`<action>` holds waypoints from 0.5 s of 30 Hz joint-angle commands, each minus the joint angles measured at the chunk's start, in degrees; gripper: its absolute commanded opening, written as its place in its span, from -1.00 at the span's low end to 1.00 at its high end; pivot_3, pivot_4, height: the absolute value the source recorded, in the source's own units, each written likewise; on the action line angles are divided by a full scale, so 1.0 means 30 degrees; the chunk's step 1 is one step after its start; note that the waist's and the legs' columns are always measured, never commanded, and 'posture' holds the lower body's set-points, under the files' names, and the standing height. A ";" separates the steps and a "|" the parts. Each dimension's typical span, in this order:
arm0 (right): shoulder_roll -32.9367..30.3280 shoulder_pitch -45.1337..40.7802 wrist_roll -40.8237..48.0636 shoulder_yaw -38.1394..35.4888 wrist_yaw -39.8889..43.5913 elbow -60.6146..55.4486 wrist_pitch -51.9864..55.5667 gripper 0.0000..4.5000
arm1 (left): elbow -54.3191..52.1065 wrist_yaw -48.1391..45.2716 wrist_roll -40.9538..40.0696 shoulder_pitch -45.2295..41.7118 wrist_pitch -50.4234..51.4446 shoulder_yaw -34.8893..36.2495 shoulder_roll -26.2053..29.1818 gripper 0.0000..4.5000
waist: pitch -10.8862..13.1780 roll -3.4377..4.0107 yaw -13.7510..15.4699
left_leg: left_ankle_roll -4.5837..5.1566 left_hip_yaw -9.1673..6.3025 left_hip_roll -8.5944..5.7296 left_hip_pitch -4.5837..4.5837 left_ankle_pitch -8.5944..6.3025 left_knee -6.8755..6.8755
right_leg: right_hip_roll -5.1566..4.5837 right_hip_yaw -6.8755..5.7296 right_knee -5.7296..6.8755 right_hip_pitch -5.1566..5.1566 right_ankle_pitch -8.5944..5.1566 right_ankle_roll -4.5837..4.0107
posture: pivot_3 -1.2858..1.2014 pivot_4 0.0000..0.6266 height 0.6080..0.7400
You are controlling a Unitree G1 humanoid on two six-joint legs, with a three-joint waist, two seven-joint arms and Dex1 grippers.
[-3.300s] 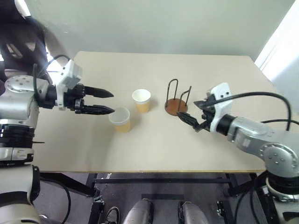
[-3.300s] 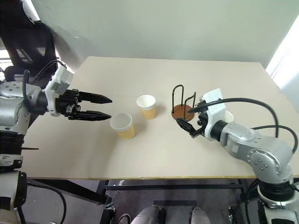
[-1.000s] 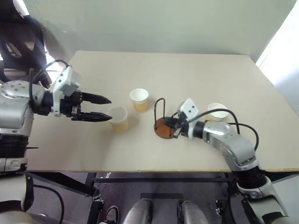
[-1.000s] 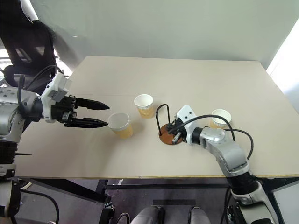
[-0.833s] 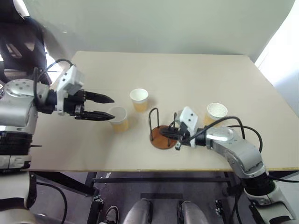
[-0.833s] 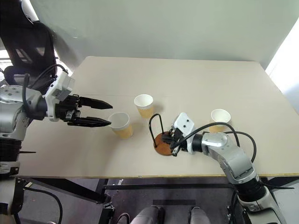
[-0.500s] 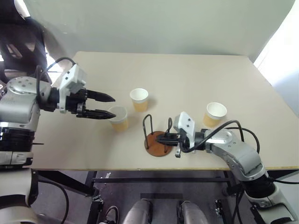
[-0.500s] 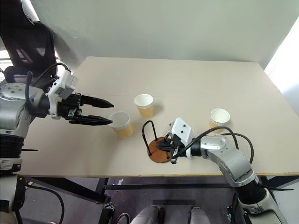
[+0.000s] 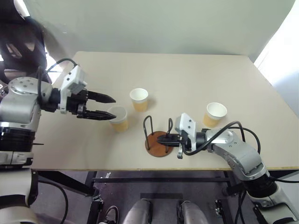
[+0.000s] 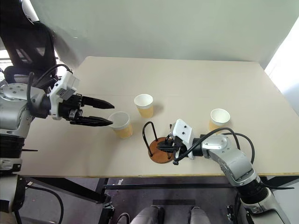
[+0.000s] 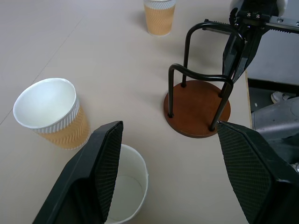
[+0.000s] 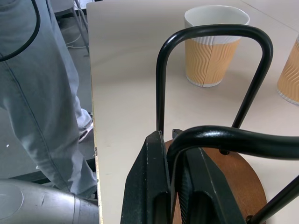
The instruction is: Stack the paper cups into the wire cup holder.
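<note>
The wire cup holder has been dragged toward the table's near edge, close to the nearest paper cup. Its wire is pinched by the right gripper; the left gripper is spread beside that cup, so stacking can begin.

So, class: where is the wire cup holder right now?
The wire cup holder stands near the table's front edge, the right gripper at its wire loop.

The scene is evenly and brightly lit. Strong daylight is blown out at the right edge and upper left corner — detail is lost there. Soft, short shadows are cast beside the cups on the table. Nearby jaws are blurred in the wrist views.
</note>
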 commanded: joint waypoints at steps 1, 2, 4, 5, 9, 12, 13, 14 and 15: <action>-0.0193 -0.0114 -0.0041 -0.0080 0.0293 -0.0164 -0.0401 -0.54 | 0.0098 -0.0664 -0.0168 -0.0629 -0.0348 0.0061 0.0283 0.52 | 0.0000 -0.0001 0.0001 | 0.0000 0.0001 0.0000 -0.0001 0.0000 0.0000 | 0.0000 0.0000 -0.0001 0.0000 0.0000 0.0000 | 0.03 -0.52 1.00; -0.0221 -0.0111 -0.0084 -0.0090 0.0291 -0.0131 -0.0426 -0.37 | 0.0137 -0.0664 -0.0157 -0.0668 -0.0370 0.0034 0.0264 0.52 | 0.0000 -0.0001 0.0000 | 0.0000 0.0000 0.0000 -0.0001 0.0000 0.0000 | 0.0000 0.0000 -0.0001 0.0000 0.0000 0.0000 | 0.03 -0.52 1.00; -0.0276 -0.0096 -0.0090 -0.0137 0.0321 -0.0105 -0.0471 -0.05 | 0.0211 -0.0664 -0.0160 -0.0738 -0.0416 -0.0014 0.0239 0.52 | 0.0000 -0.0002 0.0001 | 0.0000 0.0000 0.0000 -0.0001 0.0000 0.0000 | 0.0000 0.0000 -0.0001 0.0000 0.0000 0.0000 | 0.03 -0.52 1.00; -0.0305 -0.0092 -0.0079 -0.0160 0.0333 -0.0096 -0.0484 0.08 | 0.0241 -0.0664 -0.0157 -0.0763 -0.0439 -0.0033 0.0229 0.52 | 0.0000 -0.0002 0.0001 | 0.0000 0.0000 0.0000 -0.0001 0.0000 0.0000 | 0.0000 0.0000 -0.0001 0.0000 0.0000 0.0000 | 0.03 -0.52 1.00; -0.0586 -0.0091 -0.0068 -0.0274 0.0460 -0.0147 -0.0530 0.67 | 0.0431 -0.0664 -0.0124 -0.0929 -0.0569 -0.0147 0.0127 0.52 | 0.0000 -0.0002 0.0003 | 0.0000 0.0000 0.0000 -0.0001 0.0000 0.0000 | 0.0000 0.0000 0.0000 0.0000 0.0000 0.0000 | 0.03 -0.52 1.00; -0.1513 -0.0102 0.0189 -0.0427 0.0965 -0.0722 0.0012 0.99 | 0.0678 -0.0664 -0.0083 -0.1152 -0.0773 -0.0288 -0.0031 0.52 | 0.0001 -0.0004 0.0010 | 0.0001 0.0001 -0.0001 -0.0006 0.0000 0.0000 | -0.0001 0.0000 -0.0004 0.0001 0.0000 0.0000 | 0.03 -0.52 1.00; -0.1804 -0.0099 0.0321 -0.0491 0.1116 -0.0894 0.0187 0.99 | 0.0778 -0.0664 -0.0052 -0.1228 -0.0844 -0.0337 -0.0078 0.52 | 0.0001 -0.0004 0.0016 | 0.0001 0.0001 -0.0002 -0.0006 0.0000 0.0000 | -0.0003 0.0000 -0.0006 0.0002 0.0000 0.0000 | 0.03 -0.52 1.00; -0.2050 -0.0097 0.0442 -0.0570 0.1199 -0.1054 0.0360 0.99 | 0.0877 -0.0664 -0.0033 -0.1299 -0.0916 -0.0379 -0.0107 0.52 | -0.0001 -0.0009 0.0018 | 0.0001 0.0001 -0.0005 -0.0011 0.0000 0.0002 | -0.0005 0.0001 -0.0005 0.0002 0.0000 0.0001 | 0.03 -0.52 1.00; -0.2532 -0.0048 0.0522 -0.0724 0.1334 -0.1349 0.0621 0.99 | 0.1018 -0.0664 -0.0010 -0.1400 -0.1021 -0.0431 -0.0142 0.52 | -0.0003 -0.0015 0.0017 | 0.0001 0.0000 -0.0004 -0.0011 0.0000 0.0000 | -0.0004 0.0000 -0.0010 0.0002 0.0000 0.0000 | 0.03 -0.52 1.00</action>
